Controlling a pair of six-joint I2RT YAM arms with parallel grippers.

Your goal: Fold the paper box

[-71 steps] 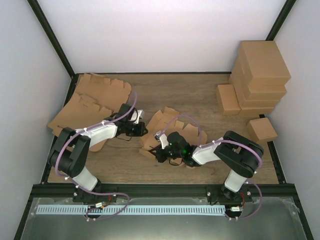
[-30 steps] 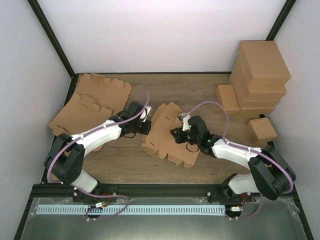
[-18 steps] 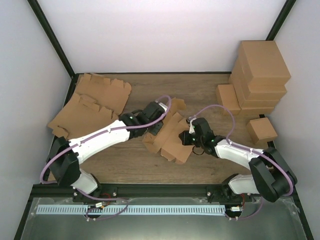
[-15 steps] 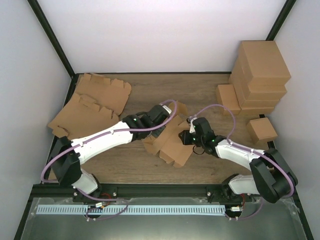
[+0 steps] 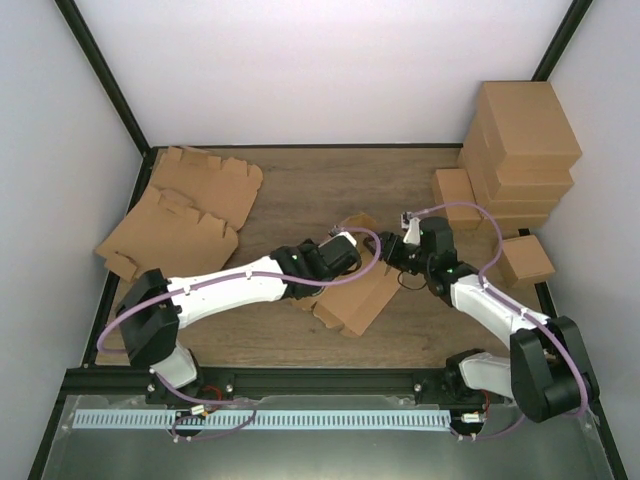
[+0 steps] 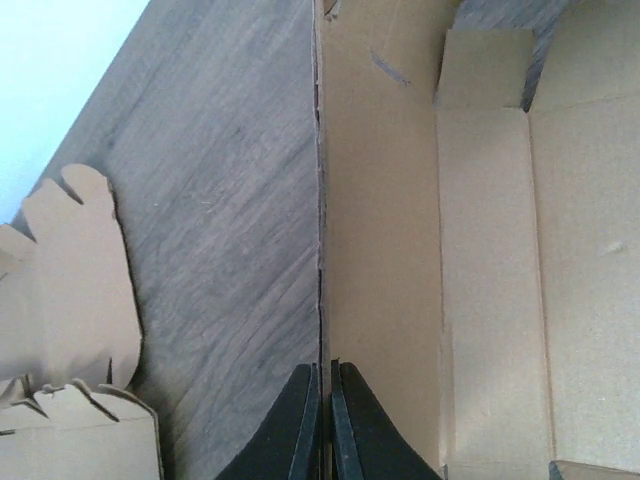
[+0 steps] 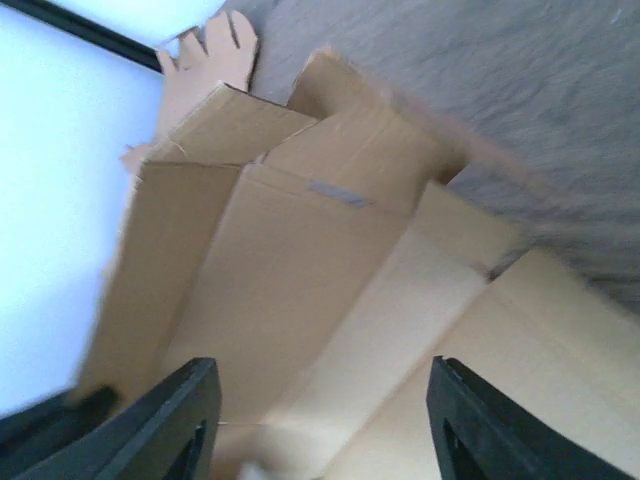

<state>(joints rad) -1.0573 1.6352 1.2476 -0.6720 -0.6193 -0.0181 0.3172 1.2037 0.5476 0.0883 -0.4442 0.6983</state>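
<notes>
Overhead, the paper box [image 5: 358, 305] lies half-folded mid-table [image 5: 300, 185]. I judge it light, stiff card that bends only at its creases, so I hold edges. Left wrist: my left gripper [image 6: 322, 372] pinches a raised wall edge. Right wrist: my right gripper [image 7: 320, 375] is now spread, having let go and backed off to the box's 2 o'clock.

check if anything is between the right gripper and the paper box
Nothing visible is. The right gripper is open and faces the paper box directly, with only air between them. The left gripper is shut on one panel edge of the box.
</notes>
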